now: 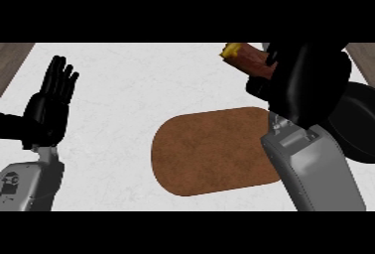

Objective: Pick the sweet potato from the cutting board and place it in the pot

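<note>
Sweet potato was up, off the cutting board!
Right hand curled round its middle; stiff, lumpy, likely weighty. Left hand rested open, fingers straight.

The surface looks like white stone, faintly veined and matt, with wood-grained strips at its far corners. The cutting board is brown with a fine, mottled, matt grain. The sweet potato has rough reddish-brown skin and a yellow cut end. The pot is black and dull. Both hands, left and right, are smooth black with a soft sheen; the forearms look like grey plastic.
</note>
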